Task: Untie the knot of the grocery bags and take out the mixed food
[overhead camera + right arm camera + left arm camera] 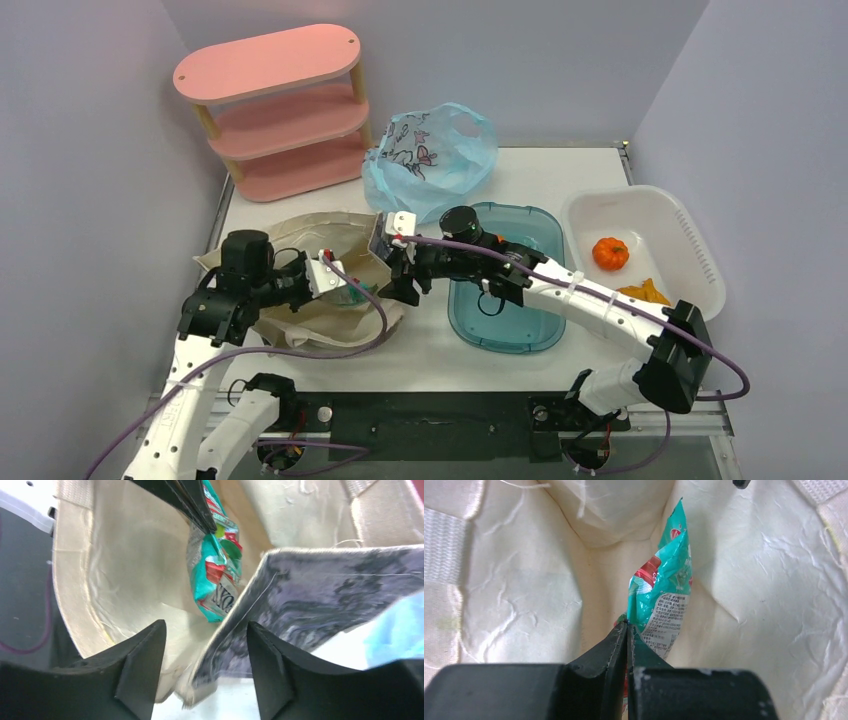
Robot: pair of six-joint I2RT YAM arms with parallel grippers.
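White tabletop (430,362): crinkly light blue plastic grocery bag (432,150) sits upper centre, round orange fruit (610,253) already in the white basin (693,243) at right. Left gripper (628,630) clenches the teal-red snack packet (665,592) inside the beige canvas tote (524,580); right gripper (205,627) stands released; green fruit unseen

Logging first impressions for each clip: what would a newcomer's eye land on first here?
The left claw pinched shut on a green-red snack packet inside the beige tote, front left. Then the right claw, jaws apart at the tote's rim. Behind stands the blue grocery bag beside the pink shelf, and an orange fruit lies in the white basin at right.
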